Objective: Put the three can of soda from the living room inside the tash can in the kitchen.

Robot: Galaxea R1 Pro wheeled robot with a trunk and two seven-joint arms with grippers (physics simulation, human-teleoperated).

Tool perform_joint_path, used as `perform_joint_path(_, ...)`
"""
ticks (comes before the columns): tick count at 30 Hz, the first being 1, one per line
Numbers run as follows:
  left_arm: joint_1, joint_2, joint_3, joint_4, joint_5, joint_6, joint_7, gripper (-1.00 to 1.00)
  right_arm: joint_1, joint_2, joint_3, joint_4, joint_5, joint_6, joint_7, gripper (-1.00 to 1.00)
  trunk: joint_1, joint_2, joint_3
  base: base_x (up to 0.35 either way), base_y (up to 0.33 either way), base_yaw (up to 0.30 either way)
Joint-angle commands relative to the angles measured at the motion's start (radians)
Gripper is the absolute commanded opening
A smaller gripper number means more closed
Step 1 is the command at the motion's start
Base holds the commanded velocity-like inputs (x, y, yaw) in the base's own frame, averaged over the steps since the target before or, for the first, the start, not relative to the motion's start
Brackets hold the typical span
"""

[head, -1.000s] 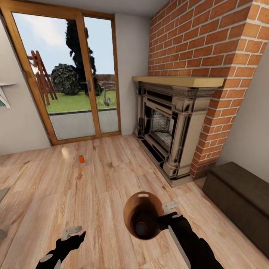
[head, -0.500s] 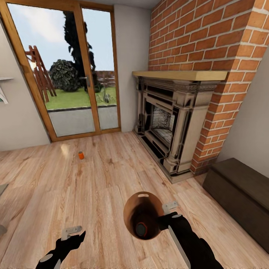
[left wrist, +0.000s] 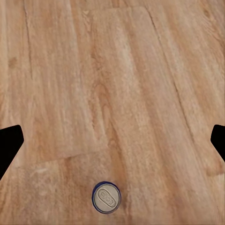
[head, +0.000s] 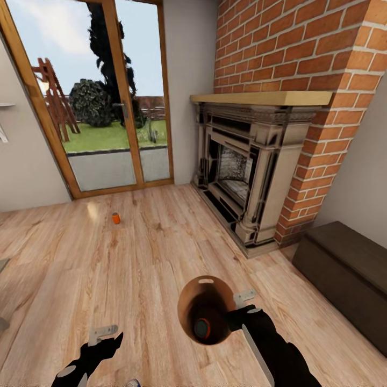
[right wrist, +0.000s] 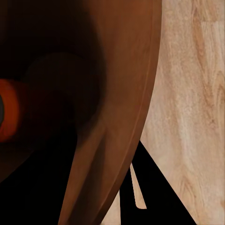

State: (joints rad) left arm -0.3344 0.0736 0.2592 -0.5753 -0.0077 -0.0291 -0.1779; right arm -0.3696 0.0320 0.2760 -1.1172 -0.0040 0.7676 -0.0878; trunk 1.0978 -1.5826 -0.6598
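Note:
My right gripper (head: 240,306) is shut on the rim of the tash can (head: 189,301), a round bin with a brown inside and an oval handle slot, held above the wood floor. One orange can of soda (head: 202,328) lies inside it; the right wrist view shows that can (right wrist: 7,116) against the brown wall (right wrist: 117,84). A second orange can (head: 115,217) stands on the floor towards the glass doors. A dark blue can with a silver top (left wrist: 105,198) stands on the floor below my open left gripper (head: 103,334), and its top (head: 133,382) peeks in at the head view's lower edge.
A red-brick fireplace (head: 252,177) with a wooden mantel stands at the right, with a dark low cabinet (head: 344,279) beside it. Wood-framed glass doors (head: 102,102) close off the far wall. Pale wood floor (head: 134,269) stretches between me and the doors.
The whole head view has shifted, so the camera has moved: the fireplace and doors sit slightly higher and the blue can's top has come into view at the lower edge. Both arms hold their pose.

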Motion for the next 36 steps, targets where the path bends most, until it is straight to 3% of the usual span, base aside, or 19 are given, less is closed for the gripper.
perform_joint_path(1, 0.000, 0.000, 0.000, 0.000, 0.000, 0.000, 0.000, 1.00, -0.001, 0.000, 0.000, -0.001, -0.004, -0.001, 0.000, -1.00, 0.004, -0.007, -0.005, 0.000, 0.000, 0.000)
perform_joint_path(11, 0.000, 0.000, -0.001, 0.000, 0.000, 0.000, -0.001, 1.00, -0.001, 0.000, 0.000, -0.001, -0.004, -0.001, 0.000, -1.00, 0.042, -0.077, -0.052, 0.000, 0.000, 0.000)
perform_joint_path(36, 0.000, 0.000, -0.002, -0.006, -0.002, 0.000, 0.000, 1.00, -0.001, 0.000, 0.001, -0.001, -0.004, -0.001, 0.000, -1.00, 0.042, -0.077, -0.057, 0.000, 0.000, 0.000)
